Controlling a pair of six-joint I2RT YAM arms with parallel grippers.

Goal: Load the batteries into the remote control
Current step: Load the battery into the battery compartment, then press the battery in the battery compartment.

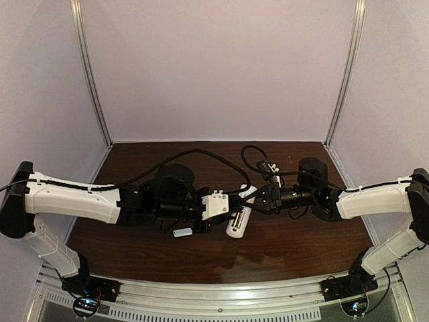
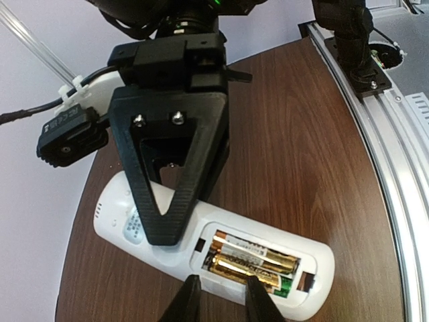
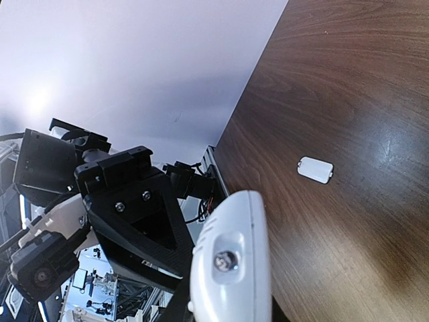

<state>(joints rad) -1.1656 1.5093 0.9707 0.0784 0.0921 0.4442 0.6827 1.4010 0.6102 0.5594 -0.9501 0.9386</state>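
The white remote control [image 2: 110, 221] is held back up above the brown table, its battery recess open. Two golden batteries [image 2: 258, 263] lie side by side in the recess; they also show in the top view [image 1: 236, 220]. My left gripper [image 2: 219, 285] is open, its fingertips [image 2: 182, 300] at the near rim of the recess, one tip over the nearer battery. My right gripper [image 1: 257, 199] is shut on the remote's far end; one of its black fingers [image 2: 167, 194] lies across the remote's back. In the right wrist view the remote [image 3: 231, 268] is seen end-on between the jaws.
The small flat white cover [image 1: 182, 233] lies on the table left of the remote, under my left arm; it also shows in the right wrist view [image 3: 315, 170]. Black cables [image 1: 201, 155] loop across the table behind the grippers. The metal rail [image 2: 395, 168] marks the near edge.
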